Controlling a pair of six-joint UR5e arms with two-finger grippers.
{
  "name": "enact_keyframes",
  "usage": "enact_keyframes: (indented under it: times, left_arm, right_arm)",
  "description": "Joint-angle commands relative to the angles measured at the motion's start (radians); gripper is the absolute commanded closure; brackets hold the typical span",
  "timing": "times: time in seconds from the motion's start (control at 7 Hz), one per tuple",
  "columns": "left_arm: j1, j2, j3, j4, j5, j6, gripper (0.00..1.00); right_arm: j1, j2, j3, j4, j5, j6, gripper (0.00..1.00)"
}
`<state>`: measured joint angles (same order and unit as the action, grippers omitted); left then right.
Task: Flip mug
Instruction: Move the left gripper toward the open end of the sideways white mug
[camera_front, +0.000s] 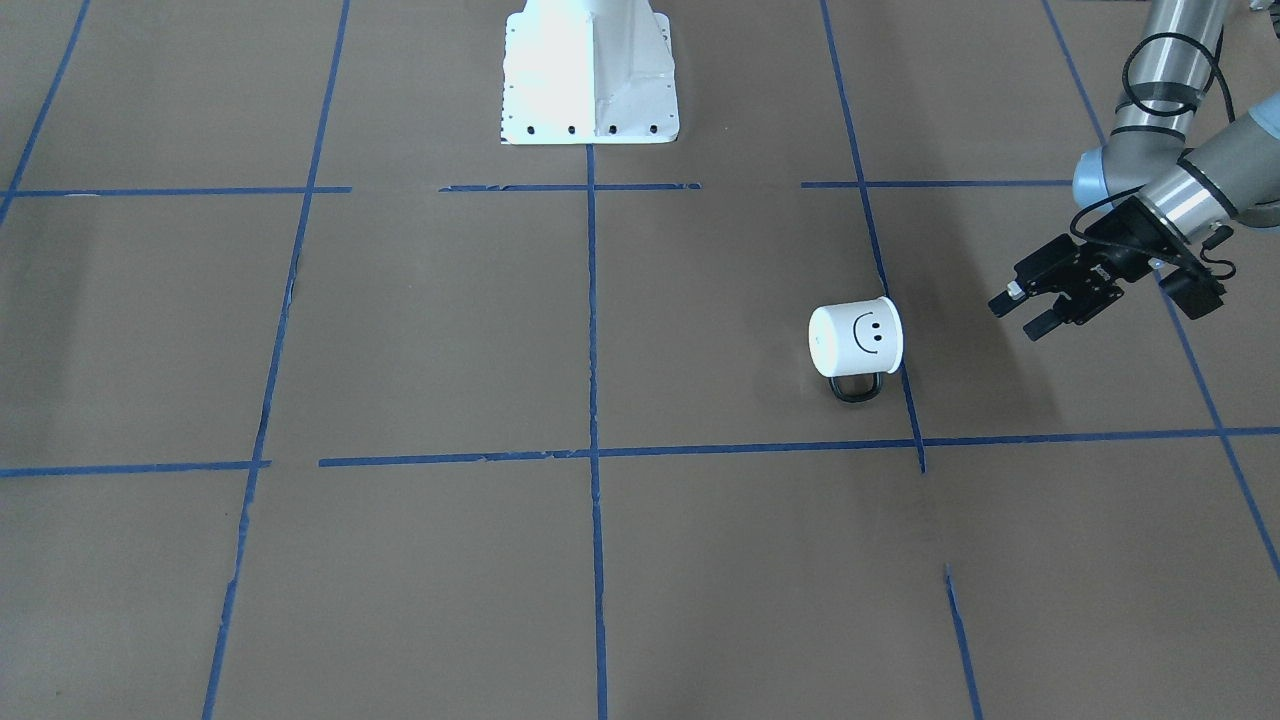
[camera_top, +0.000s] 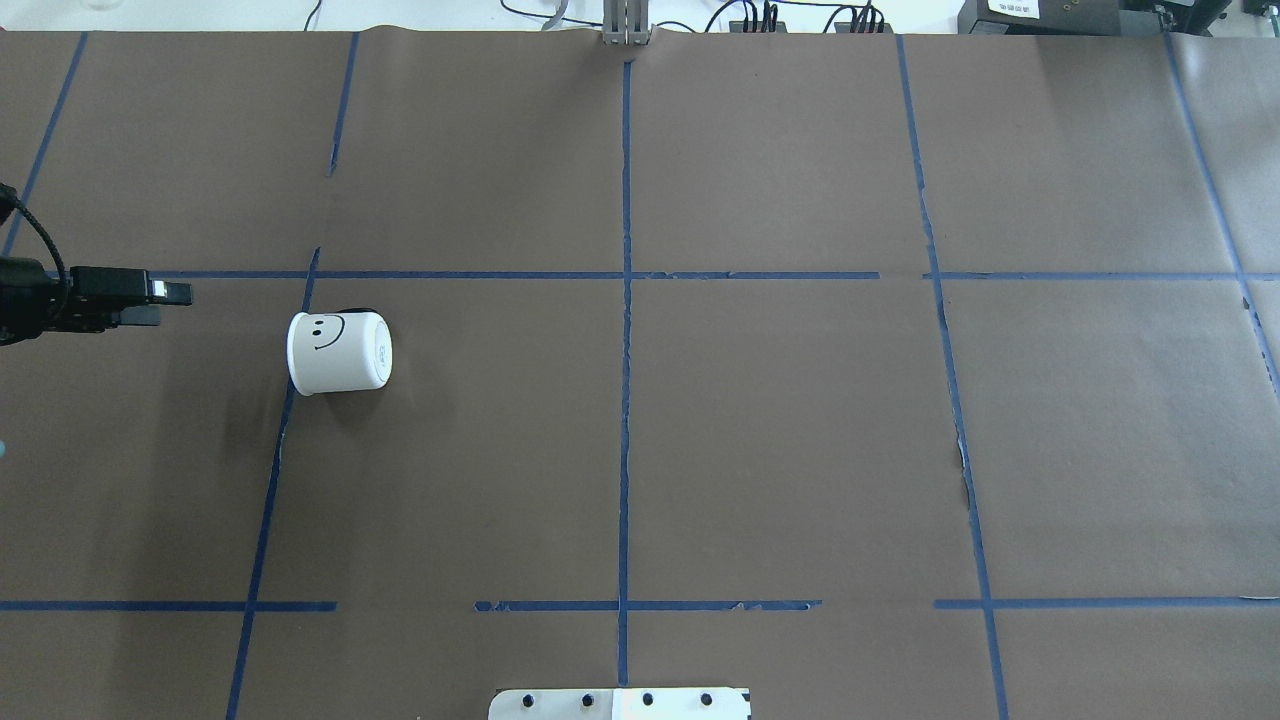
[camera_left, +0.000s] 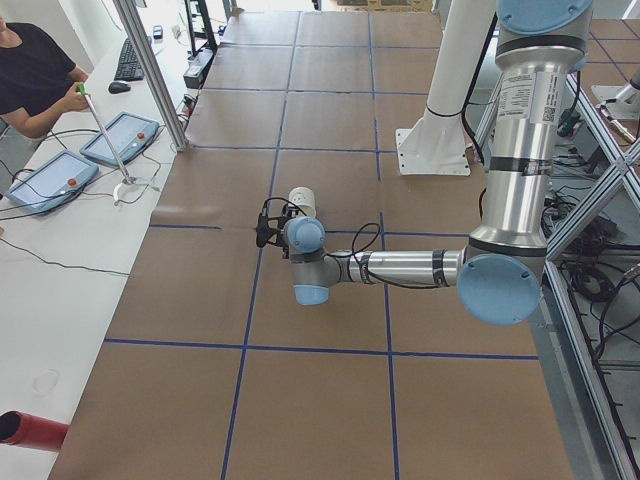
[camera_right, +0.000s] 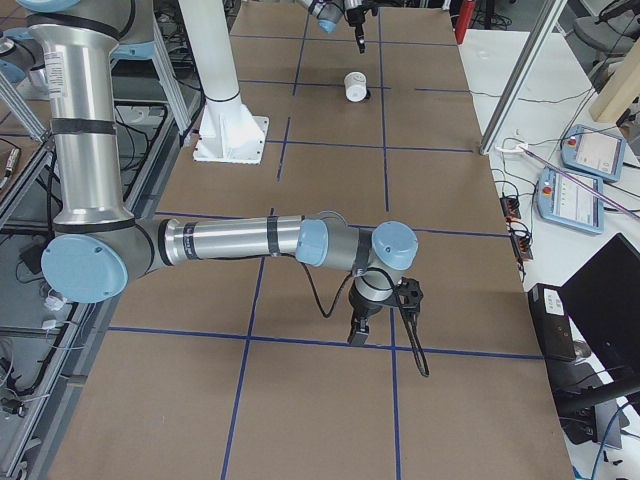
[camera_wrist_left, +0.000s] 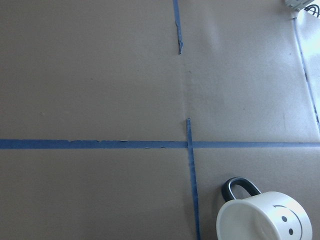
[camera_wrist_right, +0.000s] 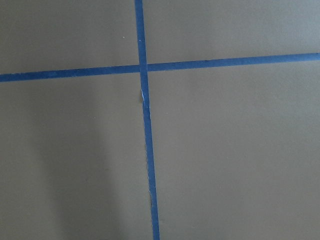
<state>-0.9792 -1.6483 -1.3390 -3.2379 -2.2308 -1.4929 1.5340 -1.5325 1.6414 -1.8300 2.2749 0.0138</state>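
left gripper (camera_front: 1018, 317) hangs released, jaws apart, near the mug (camera_front: 855, 340) but not touching it. in the overhead view the mug lies on its side at the gripper's 3 o'clock, with its mouth facing 9 and its handle (camera_front: 856, 388) at 12. it looks empty inside. i'd pinch the rim wall away from the handle, then swing it upright. far right gripper (camera_right: 358, 330): cannot tell.
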Motion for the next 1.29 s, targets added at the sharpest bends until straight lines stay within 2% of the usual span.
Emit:
enact_keyframes:
  times: [0.0,0.14,0.29,0.43,1.14]
  left_arm:
    - [0.078,-0.007,0.035,-0.180,0.151,-0.236,0.00]
    - [0.165,-0.007,0.079,-0.310,0.295,-0.348,0.00]
    - [0.215,-0.036,0.113,-0.369,0.366,-0.421,0.00]
    - [0.244,-0.057,0.116,-0.376,0.414,-0.461,0.00]
    - [0.266,-0.103,0.138,-0.365,0.419,-0.454,0.00]
  right_arm:
    - [0.000,0.000,0.000,0.000,0.000,0.000,0.00]
    - [0.000,-0.002,0.000,0.000,0.000,0.000,0.00]
    - [0.000,0.000,0.000,0.000,0.000,0.000,0.00]
    - [0.000,0.000,0.000,0.000,0.000,0.000,0.00]
    - [0.000,0.000,0.000,0.000,0.000,0.000,0.00]
